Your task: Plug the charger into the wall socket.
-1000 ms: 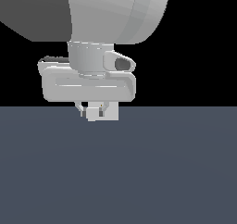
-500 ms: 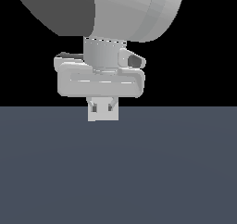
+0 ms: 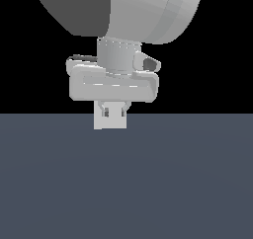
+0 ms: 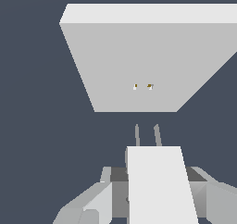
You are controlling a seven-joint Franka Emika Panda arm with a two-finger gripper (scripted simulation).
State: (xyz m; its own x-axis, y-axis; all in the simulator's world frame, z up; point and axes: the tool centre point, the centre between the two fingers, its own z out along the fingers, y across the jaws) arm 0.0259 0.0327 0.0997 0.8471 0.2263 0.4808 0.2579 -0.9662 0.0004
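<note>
Evidently mid-approach: charger (image 4: 159,183) clamped in gripper (image 4: 157,204), prongs (image 4: 147,135) aimed at, yet short of, socket (image 4: 139,65) holes (image 4: 142,86); next, probably, a straight, aligned push forward.

The gripper (image 4: 155,204) clamps the off-white charger (image 4: 159,186), its two thin prongs (image 4: 147,135) aimed at the wall socket (image 4: 148,61). The prongs stop just short of the plate, whose two tiny holes (image 4: 142,86) sit ahead.
</note>
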